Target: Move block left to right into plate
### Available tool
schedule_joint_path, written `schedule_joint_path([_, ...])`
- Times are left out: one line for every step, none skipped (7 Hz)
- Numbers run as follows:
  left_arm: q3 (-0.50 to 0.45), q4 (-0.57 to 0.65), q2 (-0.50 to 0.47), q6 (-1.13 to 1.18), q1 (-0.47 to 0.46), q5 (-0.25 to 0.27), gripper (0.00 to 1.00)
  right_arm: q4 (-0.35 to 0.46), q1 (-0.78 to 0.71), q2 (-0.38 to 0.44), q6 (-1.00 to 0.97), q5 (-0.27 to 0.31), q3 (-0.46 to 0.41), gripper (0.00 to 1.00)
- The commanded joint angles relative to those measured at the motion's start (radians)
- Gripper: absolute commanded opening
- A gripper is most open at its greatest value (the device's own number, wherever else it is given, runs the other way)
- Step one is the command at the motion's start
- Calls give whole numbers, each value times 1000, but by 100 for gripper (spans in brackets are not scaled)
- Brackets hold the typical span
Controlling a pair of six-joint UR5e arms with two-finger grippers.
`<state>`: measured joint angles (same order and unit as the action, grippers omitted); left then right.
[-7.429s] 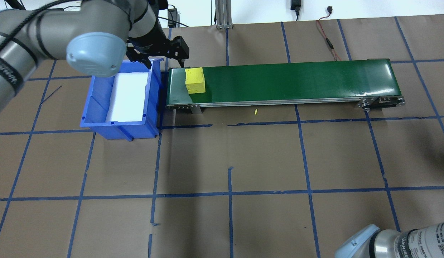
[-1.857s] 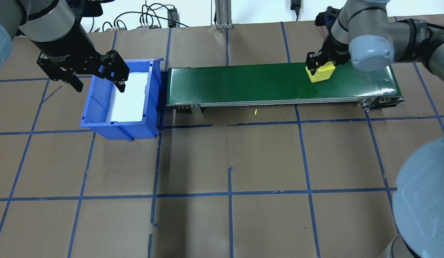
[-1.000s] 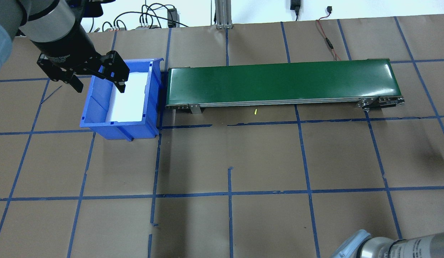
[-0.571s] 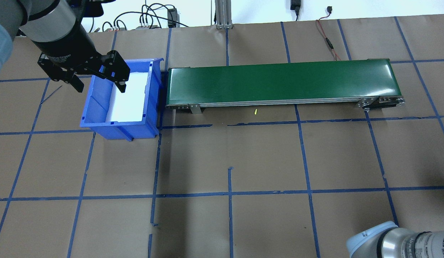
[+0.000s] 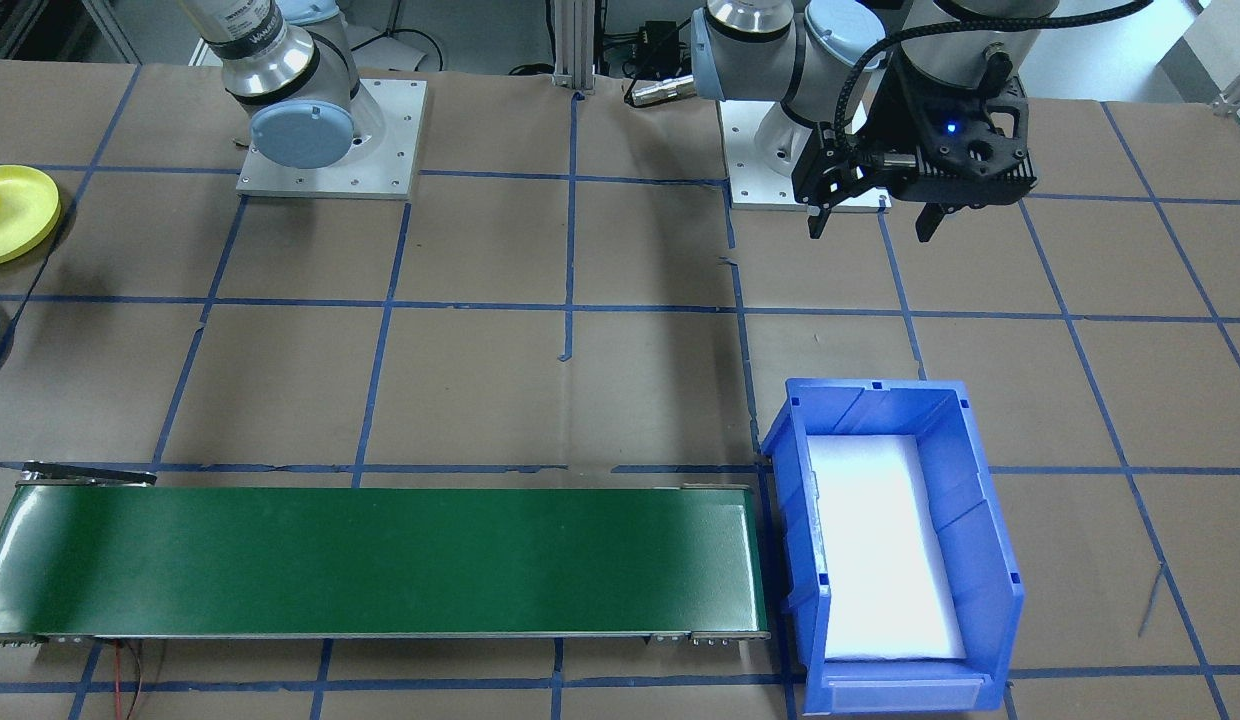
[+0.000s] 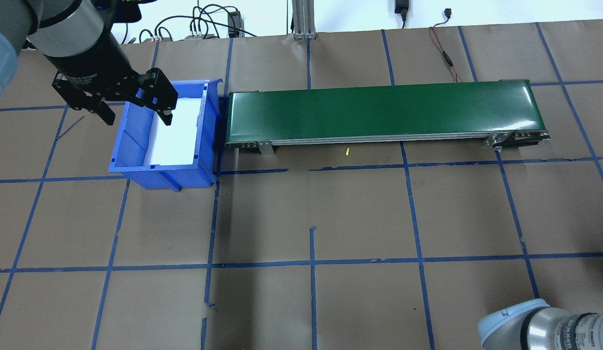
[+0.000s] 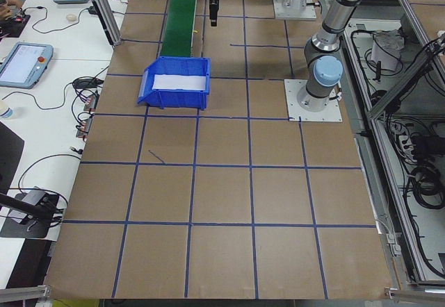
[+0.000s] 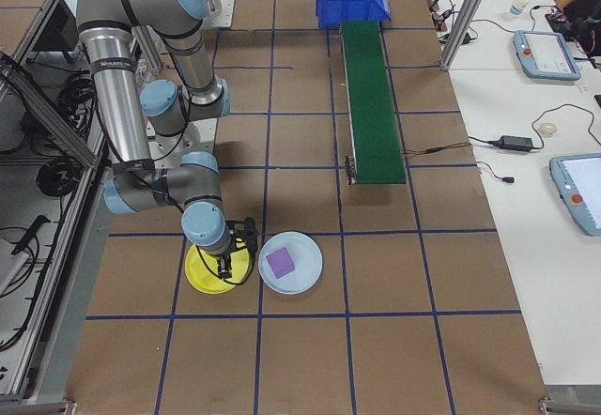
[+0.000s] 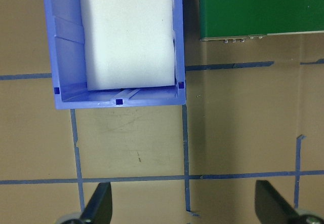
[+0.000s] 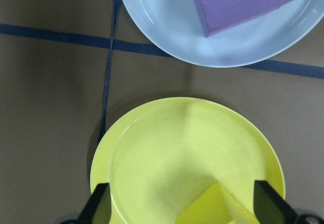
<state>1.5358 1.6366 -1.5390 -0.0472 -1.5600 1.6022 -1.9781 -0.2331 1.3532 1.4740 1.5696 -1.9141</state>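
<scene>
Showing only a corner, yellow block sits btwn right tool fingers.

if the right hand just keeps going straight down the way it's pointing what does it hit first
Most likely the yellow block between its fingers, and under that the yellow plate. The right hand points straight down over that plate. Whether the block already rests on the plate cannot be told.

A green conveyor belt is lying on the worktop. A blue bin holding a white foam pad is sitting just beside the belt's end. A purple block is resting in a pale blue plate, well apart from the belt.
</scene>
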Motion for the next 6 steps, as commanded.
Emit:
schedule_joint_path([1, -1, -1, 1, 0, -1, 100, 64, -168, 35, -166, 0, 24, 100])
schedule_joint_path([1, -1, -1, 1, 0, -1, 100, 88, -312, 100, -295, 3, 45, 100])
schedule_joint_path([1, -1, -1, 1, 0, -1, 100, 143, -436, 147, -425, 15, 73, 100])
schedule_joint_path([1, -1, -1, 1, 0, -1, 100, 188, -569, 155, -555, 4, 114, 100])
schedule_joint_path([1, -1, -1, 1, 0, -1, 100, 214, -668, 153, -634, -34, 125, 99])
schedule_joint_path([1, -1, -1, 1, 0, -1, 100, 284, -728, 171, -755, -60, 141, 99])
